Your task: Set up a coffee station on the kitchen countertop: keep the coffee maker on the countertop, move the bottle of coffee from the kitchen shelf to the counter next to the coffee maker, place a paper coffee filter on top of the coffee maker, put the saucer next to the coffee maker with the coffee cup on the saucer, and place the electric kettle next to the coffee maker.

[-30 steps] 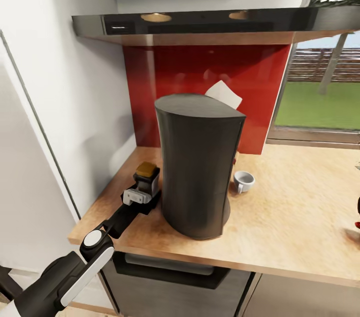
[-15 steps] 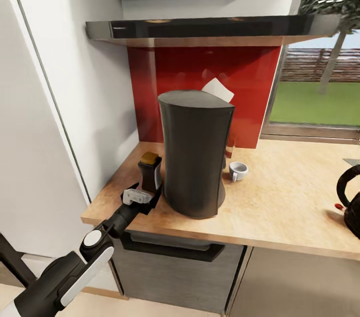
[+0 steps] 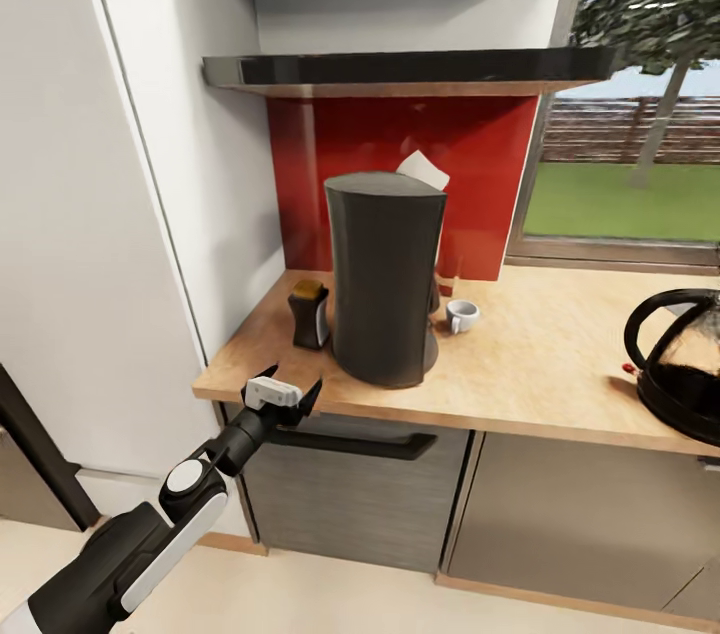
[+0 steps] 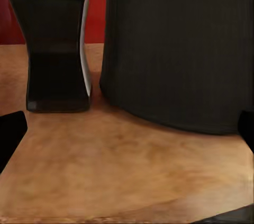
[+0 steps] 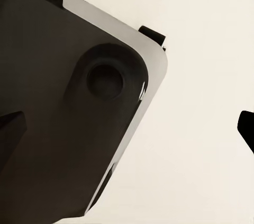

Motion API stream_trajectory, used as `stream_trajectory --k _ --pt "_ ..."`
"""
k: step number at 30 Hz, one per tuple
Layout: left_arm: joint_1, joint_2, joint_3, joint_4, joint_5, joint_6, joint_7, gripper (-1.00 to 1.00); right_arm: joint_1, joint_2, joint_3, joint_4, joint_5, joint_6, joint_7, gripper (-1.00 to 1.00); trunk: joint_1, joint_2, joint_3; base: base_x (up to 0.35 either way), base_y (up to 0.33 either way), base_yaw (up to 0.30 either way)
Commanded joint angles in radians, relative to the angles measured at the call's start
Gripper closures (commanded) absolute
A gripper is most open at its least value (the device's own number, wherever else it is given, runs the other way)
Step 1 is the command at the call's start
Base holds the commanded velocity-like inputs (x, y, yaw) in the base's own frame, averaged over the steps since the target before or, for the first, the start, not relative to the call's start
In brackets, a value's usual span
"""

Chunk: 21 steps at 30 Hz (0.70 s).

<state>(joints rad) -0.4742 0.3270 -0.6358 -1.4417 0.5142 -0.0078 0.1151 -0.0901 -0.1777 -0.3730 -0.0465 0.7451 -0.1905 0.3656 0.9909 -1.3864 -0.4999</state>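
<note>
Bottle of coffee stands upright on the kitchen countertop, just beside the coffee maker on its left, small gap between them; long axis vertical, golden cap up, white label on the side facing the coffee maker. Left gripper is off the bottle, hanging just off the counter's front edge, jaws spread and holding nothing; in the left wrist view both fingertips sit wide at the frame edges with bottle and coffee maker ahead. Right gripper: two dark fingertips far apart, empty, so released too. Paper coffee filter sits on the coffee maker's top near the back edge, pointed corner tilted up. Coffee cup is on the counter just right of the coffee maker, opening up, handle toward the camera; can't see a saucer under it. Electric kettle is well apart at the right end of the counter, handle toward the coffee maker, upright. Handling guess: kettle is likely the heaviest item left, rigid, glass dome fragile and slick, so grab the black handle, not the dome, and keep it vertical. Cup is light, hard, chip-prone; pinch the rim or handle. Bottle looks waisted, mid-body grip suits it, tall and narrow so tips easily.
</note>
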Motion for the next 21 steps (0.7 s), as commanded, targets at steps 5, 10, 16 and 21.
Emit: stream_trajectory --k 5,10,16,21 --pt "-0.001 0.002 -0.003 -0.010 0.011 -0.002 0.002 -1.00 0.000 0.000 -0.008 -0.001 0.010 -0.003 0.004 -1.00 0.000 -0.001 -0.001 -0.105 0.000 0.000" --pt "-0.001 0.005 -0.003 -0.048 0.014 -0.003 -0.045 -1.00 0.000 0.000 -0.008 -0.001 0.013 -0.003 0.004 -1.00 0.000 -0.001 -0.001 -0.028 0.000 0.000" --pt "-0.001 0.006 -0.009 -0.073 0.020 -0.002 -0.561 -1.00 0.000 -0.001 -0.007 -0.002 0.014 -0.003 0.004 -1.00 0.000 -0.001 -0.001 -0.005 0.000 0.000" --pt "-0.001 0.003 -0.049 0.005 0.039 -0.002 -0.776 -1.00 -0.001 -0.001 -0.009 -0.006 0.013 -0.002 0.005 -1.00 0.000 -0.001 -0.001 0.000 0.000 0.000"
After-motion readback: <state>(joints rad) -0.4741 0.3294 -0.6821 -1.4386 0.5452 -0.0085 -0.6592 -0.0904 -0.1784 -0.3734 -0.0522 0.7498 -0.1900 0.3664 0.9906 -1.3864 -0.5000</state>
